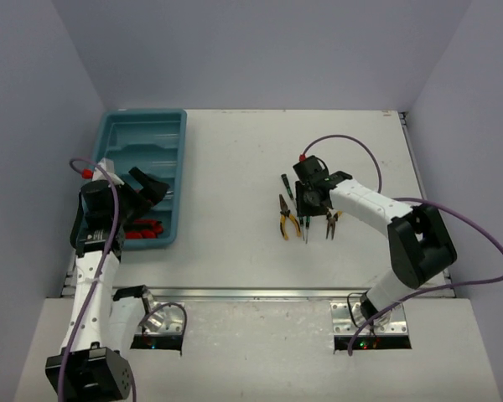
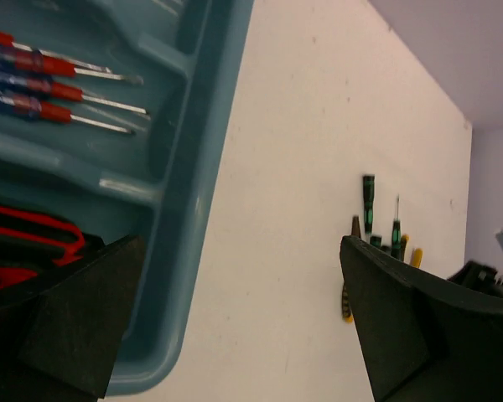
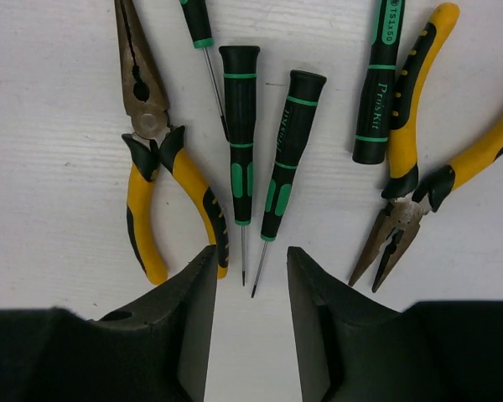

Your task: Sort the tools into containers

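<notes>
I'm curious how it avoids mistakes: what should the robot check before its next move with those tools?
1. The right gripper open and empty: ok.
2. Single target: not ok, two screwdrivers lie side by side below it.
3. The left gripper open and empty: ok.
4. Way into the tray free: not ok, the left gripper hangs over its edge.
5. Spare compartment: cannot tell.
</notes>
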